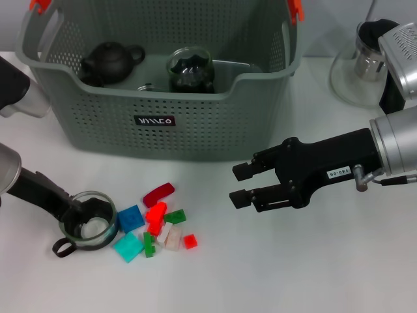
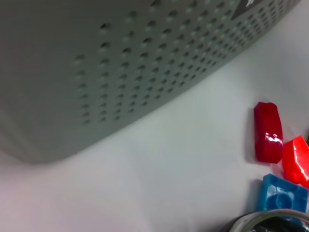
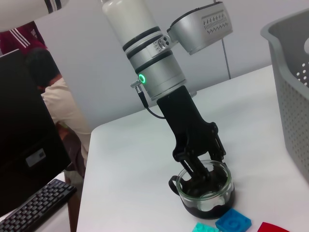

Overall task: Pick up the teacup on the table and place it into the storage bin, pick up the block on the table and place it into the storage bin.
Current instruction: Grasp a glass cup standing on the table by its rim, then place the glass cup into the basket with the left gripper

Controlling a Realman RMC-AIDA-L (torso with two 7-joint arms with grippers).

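The teacup (image 1: 86,228), clear glass with a black handle, stands on the table at the front left. My left gripper (image 1: 92,210) is lowered onto its rim, fingers apart; the right wrist view shows one finger (image 3: 192,168) reaching inside the teacup (image 3: 206,189). Several small blocks lie just right of the cup: a dark red block (image 1: 158,192), a blue block (image 1: 130,217) and a cyan block (image 1: 128,246) among them. The storage bin (image 1: 163,120) stands behind them. My right gripper (image 1: 240,184) hovers open to the right of the blocks, holding nothing.
Inside the bin sit a black teapot (image 1: 111,60) and a dark glass jar (image 1: 189,70). A glass teapot (image 1: 357,73) stands at the back right. The left wrist view shows the bin wall (image 2: 120,63) close by, with the dark red block (image 2: 268,131) beside it.
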